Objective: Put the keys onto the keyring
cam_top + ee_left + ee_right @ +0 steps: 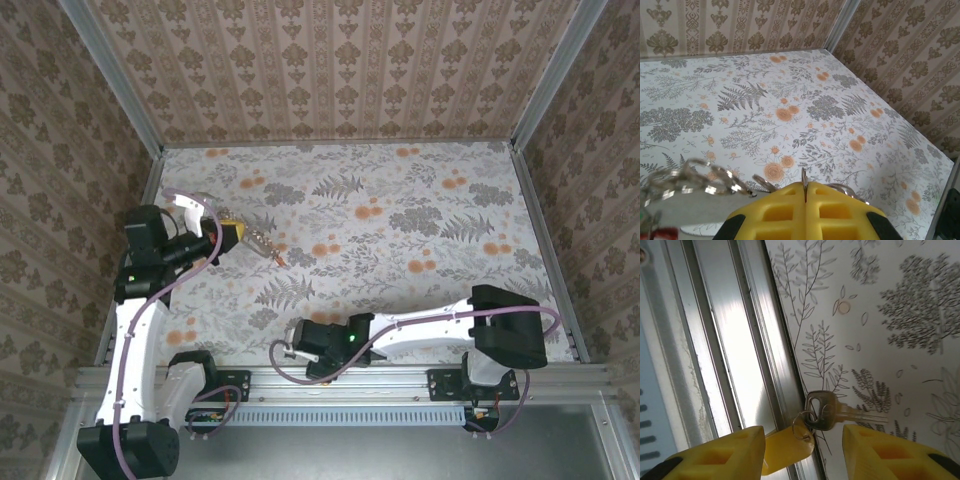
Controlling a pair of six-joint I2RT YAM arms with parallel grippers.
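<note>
Floral-print table (pixel 400 200), patterned walls round it. Left gripper (pixel 805 197) was clamped on the keyring (pixel 804 176) over the table's left side, with the thin wire pinched edge-on between the pads. Its chain (pixel 690 182) hung off to one side. Right gripper (pixel 802 442) stood part open, jaws either side of a key (pixel 824 410) with an orange-yellow tag (pixel 782 450), lying flat against the aluminium rail (pixel 745 365) at the near edge. Couldn't tell whether a pad touched the tag. My read: the key's light, stiff and slick, so it would skid under a glancing pinch. The tag's thicker, probably the better hold, and it leaves the key's hole free. The ring's springy and could twist in the grip.
</note>
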